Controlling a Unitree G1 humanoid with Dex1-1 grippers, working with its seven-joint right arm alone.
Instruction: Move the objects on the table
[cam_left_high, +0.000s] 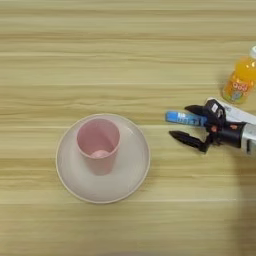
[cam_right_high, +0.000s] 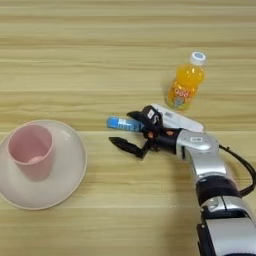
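Note:
A pale pink cup (cam_left_high: 98, 142) stands upright on a large round off-white plate (cam_left_high: 131, 172) at the left of the table (cam_left_high: 125, 55). A small blue tube (cam_right_high: 119, 123) with white print lies on the wood right of the plate. My right gripper (cam_right_high: 122, 128) comes in from the right and is open, one black finger above the tube and the other below it, so the tube lies between them. I cannot tell whether either finger touches it. An orange-juice bottle (cam_right_high: 186, 82) with a white cap stands upright behind the gripper.
A flat white rectangular device (cam_right_high: 180, 119) lies on the table just behind my wrist, between the gripper and the bottle. My silver forearm (cam_right_high: 205, 155) runs down to the bottom right corner, with a black cable beside it.

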